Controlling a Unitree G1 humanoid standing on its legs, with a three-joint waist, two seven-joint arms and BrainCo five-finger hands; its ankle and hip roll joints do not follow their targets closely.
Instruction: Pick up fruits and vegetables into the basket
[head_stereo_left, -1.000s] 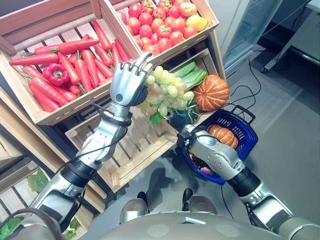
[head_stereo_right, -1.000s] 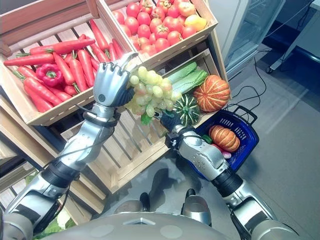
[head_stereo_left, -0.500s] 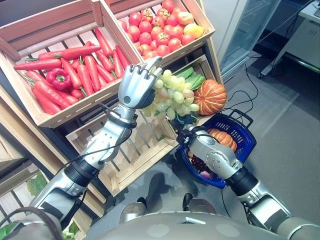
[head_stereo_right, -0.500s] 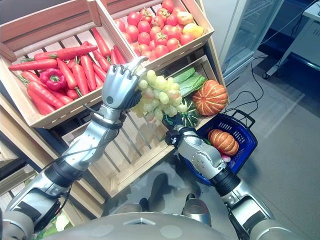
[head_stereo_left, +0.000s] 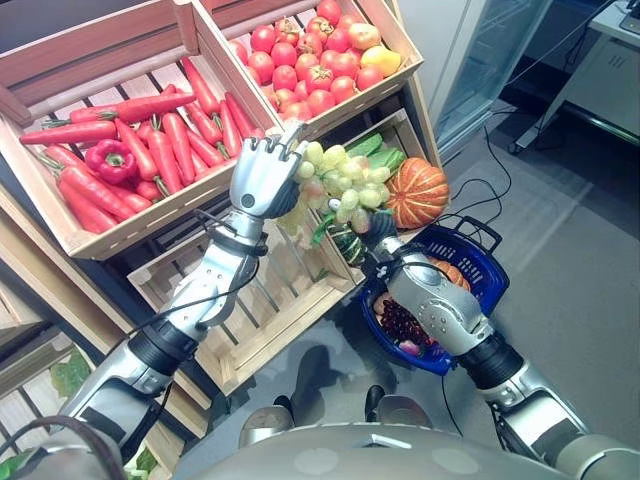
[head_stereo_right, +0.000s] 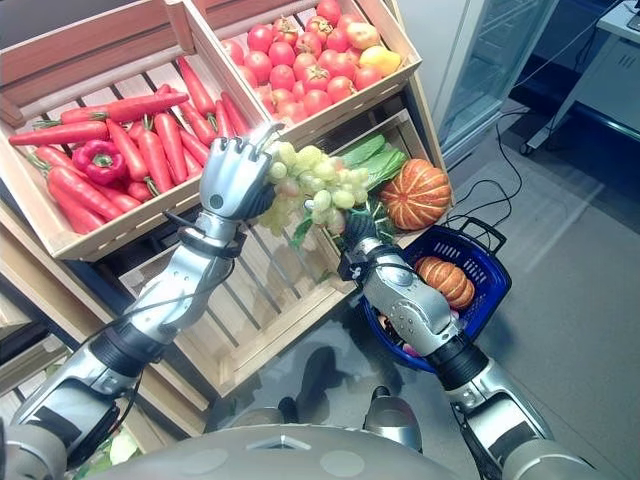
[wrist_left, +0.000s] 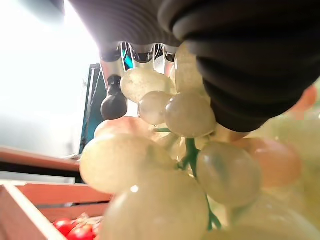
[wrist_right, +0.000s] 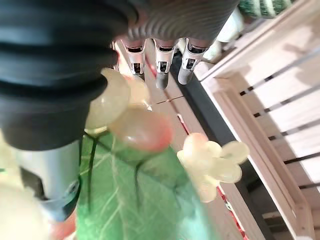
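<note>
I have the left robot hand curled around the grape bunch, held up beside the crates, the blue basket lying lower toward my right, and beside the grapes the right robot hand, whose grip I cannot tell.

Carrots left of tomatoes; pumpkin below; basket right of crates, on floor.
</note>
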